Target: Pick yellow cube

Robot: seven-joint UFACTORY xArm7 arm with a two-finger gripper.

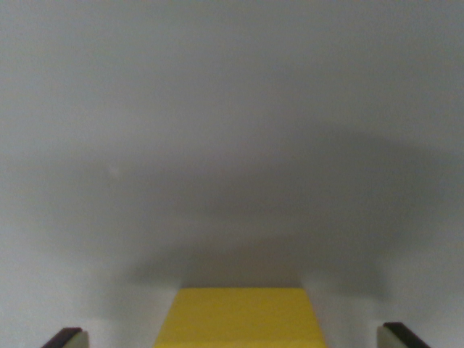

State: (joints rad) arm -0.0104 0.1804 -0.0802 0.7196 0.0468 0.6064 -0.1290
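The yellow cube point(241, 319) lies at the bottom middle of the wrist view, its top face showing and its lower part cut off by the frame edge. My gripper point(232, 341) is open. Its two dark fingertips peek in at the bottom corners, one at the wrist view's left point(67, 338) and one at the right point(400, 336). The cube sits between them with a clear gap on each side, touching neither.
A plain grey-white surface point(232, 130) fills the rest of the view. A broad soft shadow point(290, 210) from the arm falls across it above the cube.
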